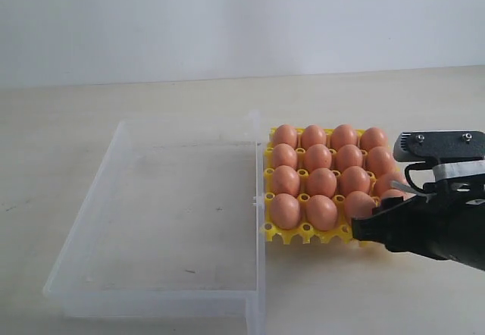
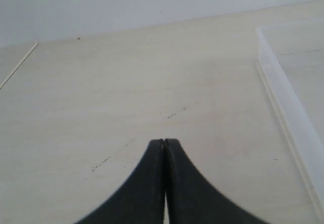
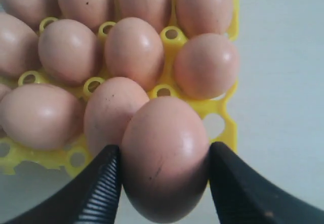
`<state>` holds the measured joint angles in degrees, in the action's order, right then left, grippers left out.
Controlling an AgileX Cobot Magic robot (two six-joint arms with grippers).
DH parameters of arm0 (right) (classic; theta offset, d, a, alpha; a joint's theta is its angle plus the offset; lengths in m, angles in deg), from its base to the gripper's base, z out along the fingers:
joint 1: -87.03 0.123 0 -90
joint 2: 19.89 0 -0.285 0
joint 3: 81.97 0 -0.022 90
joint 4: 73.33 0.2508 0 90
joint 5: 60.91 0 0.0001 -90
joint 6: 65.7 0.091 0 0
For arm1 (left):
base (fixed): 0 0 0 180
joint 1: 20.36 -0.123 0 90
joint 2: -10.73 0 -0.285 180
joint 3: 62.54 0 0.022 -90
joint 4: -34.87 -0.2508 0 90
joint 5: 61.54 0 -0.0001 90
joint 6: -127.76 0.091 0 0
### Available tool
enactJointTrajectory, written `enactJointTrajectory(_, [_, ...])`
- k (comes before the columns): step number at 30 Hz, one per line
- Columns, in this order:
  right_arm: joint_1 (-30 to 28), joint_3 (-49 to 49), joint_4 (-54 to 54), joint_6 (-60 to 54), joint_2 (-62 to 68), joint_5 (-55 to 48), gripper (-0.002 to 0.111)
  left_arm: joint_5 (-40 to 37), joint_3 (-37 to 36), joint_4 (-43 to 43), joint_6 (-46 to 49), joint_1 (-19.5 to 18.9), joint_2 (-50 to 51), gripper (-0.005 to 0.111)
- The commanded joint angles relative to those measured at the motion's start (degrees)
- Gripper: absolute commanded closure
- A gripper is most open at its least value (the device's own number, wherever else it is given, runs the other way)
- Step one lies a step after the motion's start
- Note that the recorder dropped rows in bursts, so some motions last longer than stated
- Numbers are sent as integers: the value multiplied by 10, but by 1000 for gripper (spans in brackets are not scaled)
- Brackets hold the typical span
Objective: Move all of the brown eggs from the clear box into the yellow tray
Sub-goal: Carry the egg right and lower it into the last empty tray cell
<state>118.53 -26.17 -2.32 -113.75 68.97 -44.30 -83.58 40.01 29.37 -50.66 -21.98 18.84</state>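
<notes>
Right claw (image 3: 164, 183) gripping one brown egg (image 3: 164, 158): both black fingers (image 3: 104, 186) pressed against its sides, ribbed pad visible on one. Egg upright between them, filling the near part of the right wrist view. It sits at the outer corner of the yellow tray (image 1: 307, 233); the corner cup beside it shows bare yellow rim. Cannot tell whether the egg's base touches the cup.

Exterior view: right arm reaches in from the right and covers the tray's front right corner. Other brown eggs (image 1: 321, 181) seated upright in the cups, in rows of four, packed close, neighbours nearly touching. Yellow pegs show between them.

Clear box (image 1: 151, 293) lies on the table (image 1: 114, 100) to the left of the tray. Its right wall stands just beside the tray's left edge; contact uncertain. Box larger than the tray, low walls, scuffed floor showing through.

Left claw (image 2: 164, 145) closed, jaws pressed flat together, nothing between them. It hangs over bare table, with a wall of the clear box showing off to one side in the left wrist view, apart from the tips. Left arm does not show in the exterior view.

Table pale, light wood grain, with plain white wall (image 1: 227, 17) behind.
</notes>
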Motion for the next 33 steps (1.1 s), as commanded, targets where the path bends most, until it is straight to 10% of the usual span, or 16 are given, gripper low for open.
enactJointTrajectory(1, [-4,-3,-4,-5,-3,17,108,4,2,1,-3,-1,-3,107])
enactJointTrajectory(33, [-56,-63,-54,-11,89,-22,108,4,2,1,-3,-1,-3,107])
